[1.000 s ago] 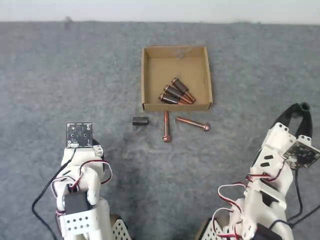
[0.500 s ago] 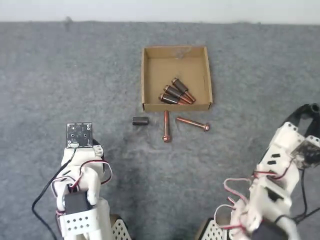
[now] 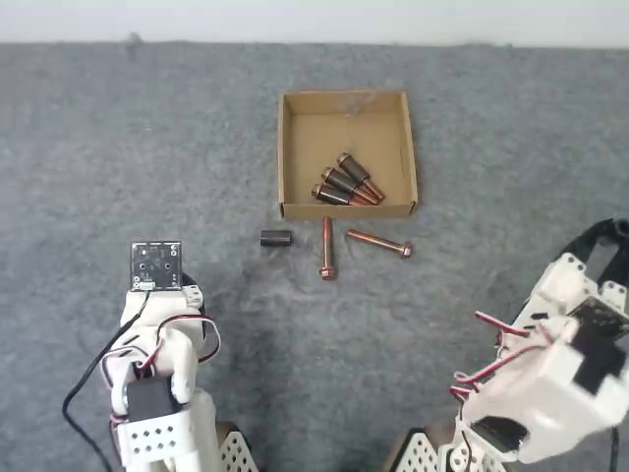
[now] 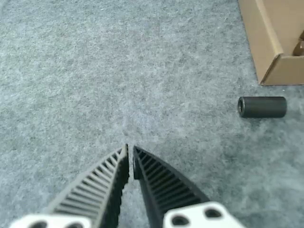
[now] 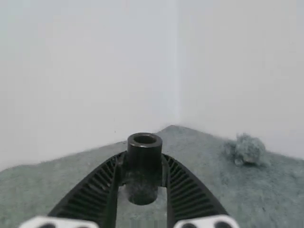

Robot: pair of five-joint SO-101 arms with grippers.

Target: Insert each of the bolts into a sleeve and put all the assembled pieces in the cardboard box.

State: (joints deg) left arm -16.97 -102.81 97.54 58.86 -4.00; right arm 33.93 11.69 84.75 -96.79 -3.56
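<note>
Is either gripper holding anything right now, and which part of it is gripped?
The right gripper holds a black sleeve by its sides, with the open end poking out beyond the gripper. The left gripper is shut and empty.

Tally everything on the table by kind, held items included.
Assembled pieces: 3
Loose bolts: 2
Loose sleeves: 2, one in the right end effector
Box: 1
Total: 8

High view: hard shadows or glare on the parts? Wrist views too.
High view: even light, no glare on loose bolts, faint shade inside the cardboard box. Left wrist view: soft shadow under the loose sleeve. Right wrist view: dull rim sheen on the held sleeve.
</note>
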